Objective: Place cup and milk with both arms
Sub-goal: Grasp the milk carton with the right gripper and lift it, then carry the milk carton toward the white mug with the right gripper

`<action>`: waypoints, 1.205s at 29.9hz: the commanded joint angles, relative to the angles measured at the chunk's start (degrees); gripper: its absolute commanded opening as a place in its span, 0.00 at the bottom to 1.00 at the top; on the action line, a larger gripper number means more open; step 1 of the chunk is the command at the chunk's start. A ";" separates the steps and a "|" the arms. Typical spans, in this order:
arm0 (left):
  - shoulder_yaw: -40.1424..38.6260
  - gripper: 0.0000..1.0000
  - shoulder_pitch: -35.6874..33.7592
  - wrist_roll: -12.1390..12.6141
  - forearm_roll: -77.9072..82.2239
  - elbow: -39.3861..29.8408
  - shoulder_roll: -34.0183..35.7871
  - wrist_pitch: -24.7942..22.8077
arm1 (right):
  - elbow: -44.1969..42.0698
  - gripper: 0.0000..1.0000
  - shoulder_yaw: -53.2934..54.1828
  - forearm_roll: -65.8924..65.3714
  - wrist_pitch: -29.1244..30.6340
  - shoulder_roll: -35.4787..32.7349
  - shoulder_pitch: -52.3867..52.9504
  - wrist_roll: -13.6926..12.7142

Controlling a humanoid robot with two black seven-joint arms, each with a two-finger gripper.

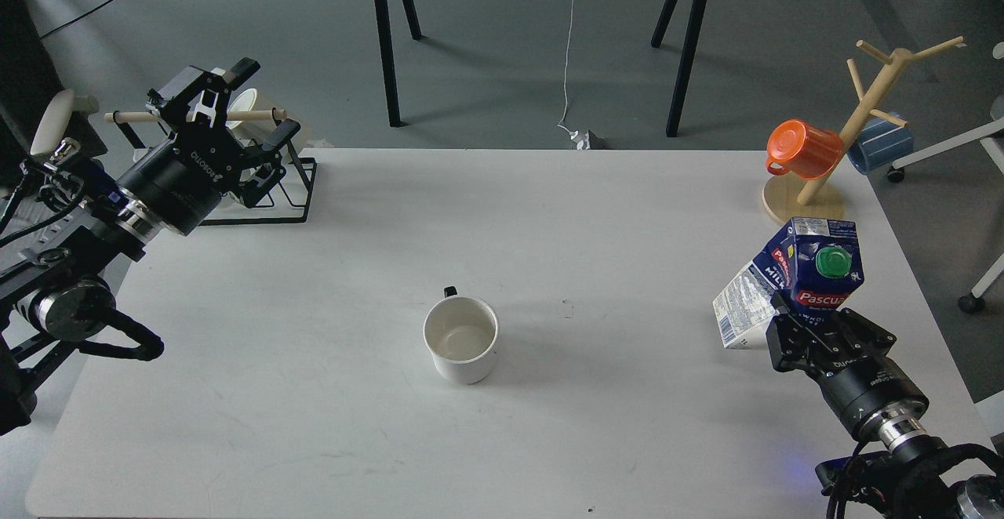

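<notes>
I am judging the task as roughly half done. The cup [461,339] is standing upright on the desk [314,393] near the middle, its dark handle pointing away from me, with nothing touching it, so I am taking that half as placed.

The milk [800,280] is what is left. It is sitting over at the right side of the desk, leaning sharply to one side, green cap facing me, with my right gripper [816,323] at its lower part. I am reading it as not yet set down square; whether its base is touching the desk I cannot tell, since the gripper is hiding that corner. The jaws there are looking clamped on the carton.

My left gripper [235,123] is hanging well apart from the cup, up by the black wire rack [294,190] at the far left of the desk. Its jaws are standing wide apart and holding nothing.

A wooden mug tree [851,127] with an orange cup [804,149] is standing behind the milk, close enough that I am watching it.
</notes>
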 commanded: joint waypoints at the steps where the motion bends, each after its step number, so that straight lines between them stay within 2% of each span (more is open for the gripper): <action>1: 0.00 0.87 0.03 0.00 0.08 0.14 -0.77 -0.05 | 3.04 0.31 -0.48 -0.27 -0.55 0.30 0.20 2.45; 5: 0.00 0.87 0.03 0.00 1.22 0.14 -1.30 0.22 | 4.63 0.31 -1.97 -5.79 -5.29 4.76 1.61 5.09; 10: 0.00 0.87 0.03 0.00 2.54 0.23 -2.27 0.66 | 4.72 0.31 -4.95 -15.46 -10.65 15.75 3.89 5.80; 12: 0.00 0.87 0.03 0.00 2.54 0.23 -2.27 0.66 | 4.37 0.31 -7.24 -17.84 -12.15 18.31 5.38 6.93; 16: 0.00 0.87 0.03 0.00 2.54 0.23 -2.27 0.66 | 4.28 0.31 -11.02 -20.40 -13.74 21.03 7.59 8.69; 24: 0.08 0.87 0.12 0.00 2.63 0.23 -2.27 0.57 | 3.84 0.31 -13.13 -24.44 -15.41 24.11 7.41 9.75; 36: 0.08 0.87 0.21 0.00 2.63 0.23 -2.27 0.57 | 0.15 0.31 -14.37 -26.02 -15.67 26.66 7.59 10.02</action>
